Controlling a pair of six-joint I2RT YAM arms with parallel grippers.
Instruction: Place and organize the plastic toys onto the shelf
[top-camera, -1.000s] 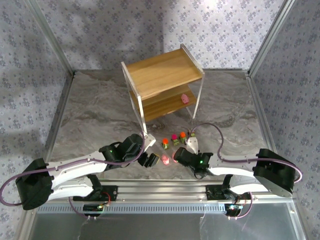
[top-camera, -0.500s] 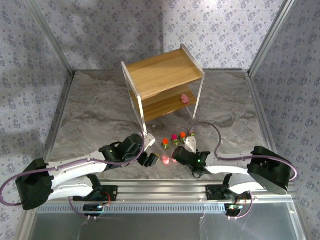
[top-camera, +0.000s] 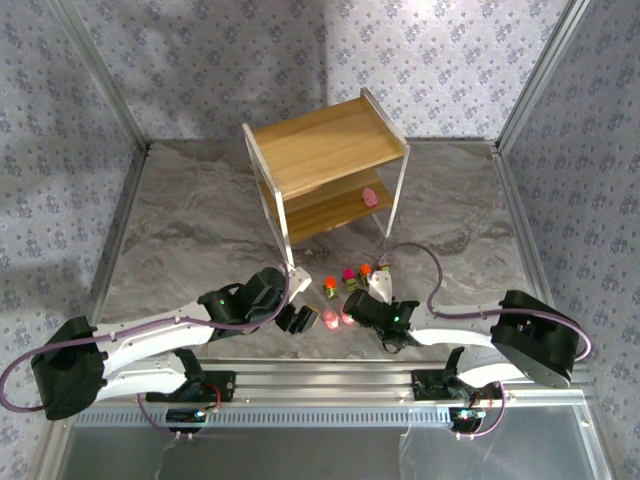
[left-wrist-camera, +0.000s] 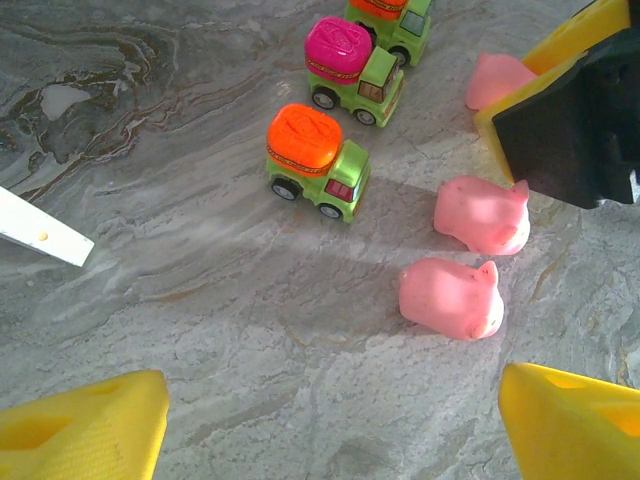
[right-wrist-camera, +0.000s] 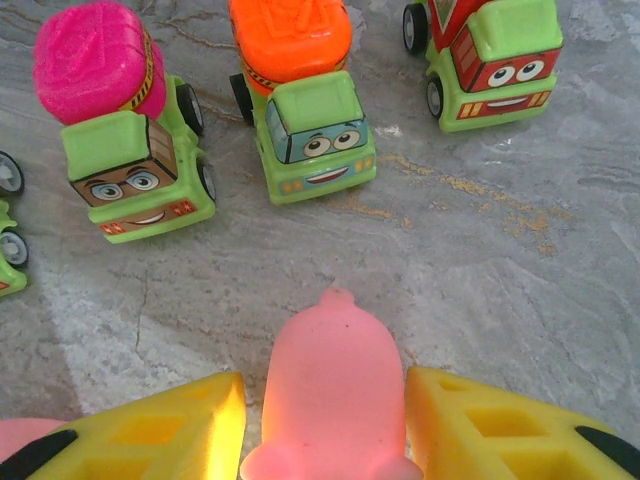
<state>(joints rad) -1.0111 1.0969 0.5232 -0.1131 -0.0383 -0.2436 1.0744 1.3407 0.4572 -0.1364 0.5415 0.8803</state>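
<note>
Within the last second the right arm (top-camera: 440, 335) has moved a little to the left, low over the bench (top-camera: 200, 230). The right jaws stay narrow around a pink figure (right-wrist-camera: 330, 385), whose left side does not yet touch the left yellow pad. It does not look lifted yet. The left jaws stand wide with nothing between them, near two free pink figures (left-wrist-camera: 482, 215). The trucks (right-wrist-camera: 300, 100) stand just ahead. The shelf (top-camera: 330, 150) carries one shelved figure (top-camera: 371, 196) on its lower board, so most toys are probably still to be carried.
</note>
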